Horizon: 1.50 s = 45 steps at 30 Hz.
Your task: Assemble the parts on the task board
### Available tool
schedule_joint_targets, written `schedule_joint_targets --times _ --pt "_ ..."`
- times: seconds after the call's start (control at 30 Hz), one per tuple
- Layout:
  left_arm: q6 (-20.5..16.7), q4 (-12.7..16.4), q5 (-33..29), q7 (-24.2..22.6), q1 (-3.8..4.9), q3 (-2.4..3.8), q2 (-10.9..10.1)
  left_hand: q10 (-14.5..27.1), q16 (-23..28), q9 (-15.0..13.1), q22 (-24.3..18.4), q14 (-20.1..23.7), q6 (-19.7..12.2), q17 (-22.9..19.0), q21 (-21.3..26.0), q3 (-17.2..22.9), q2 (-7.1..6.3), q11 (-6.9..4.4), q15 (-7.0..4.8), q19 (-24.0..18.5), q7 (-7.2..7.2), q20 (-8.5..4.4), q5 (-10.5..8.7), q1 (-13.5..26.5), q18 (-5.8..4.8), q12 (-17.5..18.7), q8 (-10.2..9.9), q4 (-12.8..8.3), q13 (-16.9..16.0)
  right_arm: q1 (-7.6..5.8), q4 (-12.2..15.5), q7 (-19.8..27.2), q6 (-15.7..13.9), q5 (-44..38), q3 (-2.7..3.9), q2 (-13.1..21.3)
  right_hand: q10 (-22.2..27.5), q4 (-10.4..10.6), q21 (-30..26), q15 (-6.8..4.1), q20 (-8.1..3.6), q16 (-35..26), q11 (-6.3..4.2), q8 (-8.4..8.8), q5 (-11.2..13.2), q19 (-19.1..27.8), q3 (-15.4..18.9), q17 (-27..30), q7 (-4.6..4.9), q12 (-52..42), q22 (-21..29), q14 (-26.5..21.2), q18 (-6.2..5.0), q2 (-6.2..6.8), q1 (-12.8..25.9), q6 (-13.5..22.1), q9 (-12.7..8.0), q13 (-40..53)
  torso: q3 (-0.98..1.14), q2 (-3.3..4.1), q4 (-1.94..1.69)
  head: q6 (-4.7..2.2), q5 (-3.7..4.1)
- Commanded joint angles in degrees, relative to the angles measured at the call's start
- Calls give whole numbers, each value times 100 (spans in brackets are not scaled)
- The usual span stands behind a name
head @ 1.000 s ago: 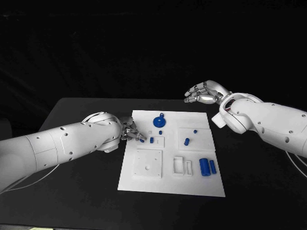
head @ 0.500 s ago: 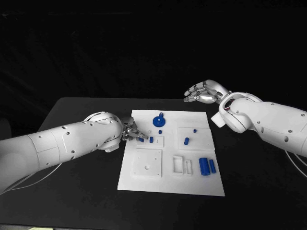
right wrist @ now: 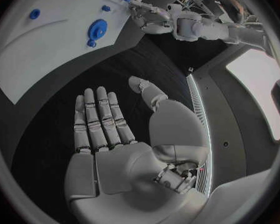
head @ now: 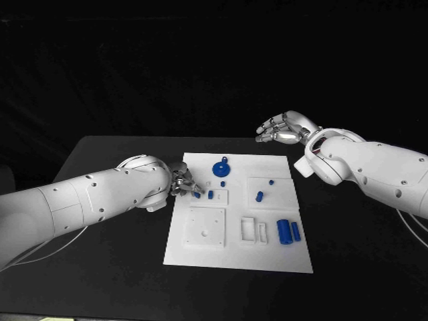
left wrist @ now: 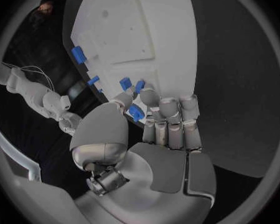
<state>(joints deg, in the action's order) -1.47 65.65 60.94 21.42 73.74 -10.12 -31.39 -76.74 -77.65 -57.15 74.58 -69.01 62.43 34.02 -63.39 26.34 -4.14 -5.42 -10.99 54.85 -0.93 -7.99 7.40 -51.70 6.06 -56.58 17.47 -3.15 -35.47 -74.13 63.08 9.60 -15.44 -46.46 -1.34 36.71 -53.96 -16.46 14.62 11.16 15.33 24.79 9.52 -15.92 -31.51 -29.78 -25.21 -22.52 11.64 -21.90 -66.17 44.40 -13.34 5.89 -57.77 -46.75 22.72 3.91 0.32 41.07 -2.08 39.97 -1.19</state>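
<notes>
Two hands at work: left hand [head: 180, 185] pinches a small blue part [left wrist: 134, 112] at the task board [head: 272, 261] left edge, near a slot; right hand [head: 281, 130] hovers with fingers side by side beyond the far right corner. Next move, probably: seat the part upright.

The right hand [right wrist: 109, 134] is half open with its fingers side by side, holding nothing. Far off, the left hand [right wrist: 149, 17] touches the white task board [right wrist: 47, 50], near a round blue part [right wrist: 97, 30].
</notes>
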Motion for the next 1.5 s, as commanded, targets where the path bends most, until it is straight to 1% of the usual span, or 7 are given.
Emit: schedule_joint_targets --times 0.03,0.27,0.6,0.8,0.9,1.2,1.5 --pt "237 15 -189 -44 -24 -16 -7 5 -33 31 8 26 28 1 25 2 137 29 5 -25 -32 -692 134 -55 -98 -11 -15 -159 12 2 -4 30 31 -2 5 -1 -12 0 -20 -1 13 22 -1 -31 -34 17 12 10 9 27 -6 -44 -59 -12 59 46 -6 1 0 0 0 16 7" --pt "352 -6 -225 -28 -24 -15 -2 7 -29 101 11 24 29 -8 42 2 89 40 16 -6 -37 -684 827 59 -125 -20 6 -418 40 6 -4 31 31 -2 5 -4 -12 1 -20 -1 13 22 -1 -32 -34 17 12 11 9 27 -7 -44 -59 -14 60 45 -7 1 1 -1 -5 19 11" --pt "396 -7 -248 -43 -24 -15 -7 11 -33 145 14 23 19 -12 57 90 104 43 18 15 -41 -690 1087 157 -134 -31 29 -543 60 6 -5 31 33 -2 5 -2 -12 1 -22 -1 14 23 -1 -32 -33 17 13 12 9 27 -9 -44 -59 -14 62 46 -7 1 2 -2 -3 25 12" --pt "335 13 -301 -83 -24 -15 -4 -13 -58 142 44 13 71 -6 42 233 591 36 22 22 -35 -691 1334 98 -151 -57 126 -901 76 6 -4 31 33 -2 5 -5 -12 1 -23 -1 14 24 0 -33 -32 18 13 13 9 28 -10 -45 -59 -13 63 46 -8 1 -1 0 -2 31 14" --pt "325 18 -325 -85 -24 -13 -14 -25 -69 124 57 5 70 -5 34 293 824 32 22 30 -29 -690 1296 61 -162 -63 184 -1114 88 7 -8 33 34 -2 5 -7 -12 2 -23 -1 14 24 0 -33 -32 18 14 13 9 28 -10 -45 -59 -14 65 46 -8 1 0 1 -1 30 12" --pt "390 10 -342 -29 -19 -4 -43 -45 -73 28 57 -29 18 -13 36 319 1010 13 5 70 -8 -695 1102 115 -172 -66 337 -1286 109 9 -14 34 37 -1 5 -17 -12 2 -25 -1 15 25 0 -34 -32 18 15 14 10 28 -12 -45 -60 -15 67 47 -8 1 0 3 2 30 17" --pt "811 -53 -308 -50 65 12 1 -41 -80 -91 70 -46 -110 -17 33 377 1006 -2 -11 89 1 -711 779 -22 -166 -84 458 -1337 109 12 -17 35 40 1 5 -30 -12 3 -26 0 15 26 0 -34 -33 18 16 15 10 29 -13 -46 -60 -16 70 47 -9 1 3 -1 2 33 20"
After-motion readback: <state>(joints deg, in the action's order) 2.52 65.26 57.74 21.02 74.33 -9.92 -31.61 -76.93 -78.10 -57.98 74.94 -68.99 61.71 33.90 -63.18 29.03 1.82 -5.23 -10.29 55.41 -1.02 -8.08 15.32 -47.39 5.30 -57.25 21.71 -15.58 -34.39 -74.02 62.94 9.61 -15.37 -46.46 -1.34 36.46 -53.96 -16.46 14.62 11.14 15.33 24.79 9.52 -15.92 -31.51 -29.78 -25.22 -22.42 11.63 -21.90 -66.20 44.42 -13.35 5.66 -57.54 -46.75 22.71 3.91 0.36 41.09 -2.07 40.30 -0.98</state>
